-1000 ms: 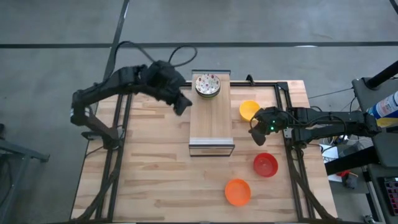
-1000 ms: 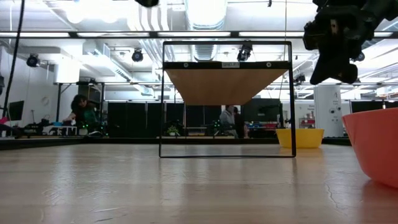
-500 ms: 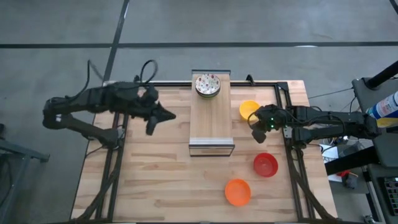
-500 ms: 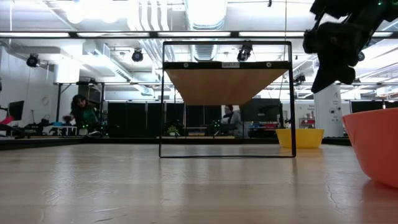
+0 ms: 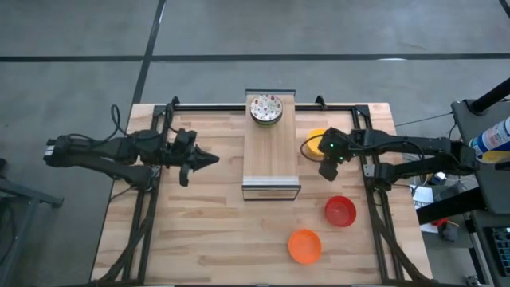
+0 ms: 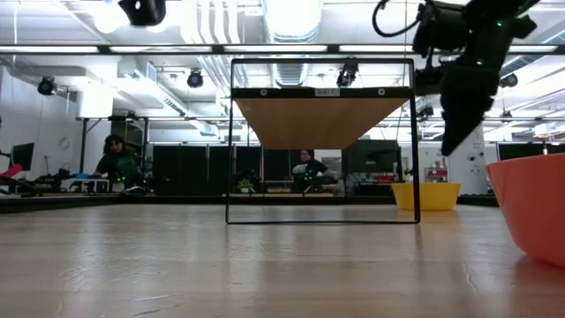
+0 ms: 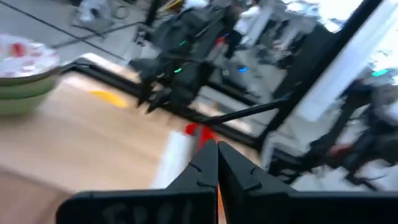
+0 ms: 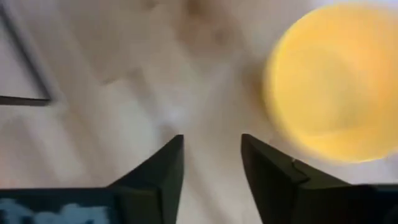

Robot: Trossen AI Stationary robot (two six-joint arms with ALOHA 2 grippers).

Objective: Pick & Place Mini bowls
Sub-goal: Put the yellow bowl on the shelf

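Observation:
A stack of white speckled mini bowls (image 5: 265, 108) stands on the far end of the long wooden board (image 5: 270, 155). The yellow bowl (image 5: 314, 142) sits on the table to the board's right. The red bowl (image 5: 340, 211) and the orange bowl (image 5: 304, 245) sit nearer the front. My right gripper (image 8: 211, 152) hovers open just beside the yellow bowl (image 8: 336, 81), with nothing between its fingers. My left gripper (image 5: 209, 159) is shut and empty, left of the board, above the table.
The board stands raised on a thin black frame (image 6: 322, 212). Black rails (image 5: 368, 159) run along the table's sides. Bare tabletop (image 5: 207, 231) lies in front of the board and to its left. People sit in the room beyond the table.
My left gripper has drawn back from the board's far end toward the table's left and near side. My right gripper has shifted a little toward the yellow bowl. The bowls have stayed in place.

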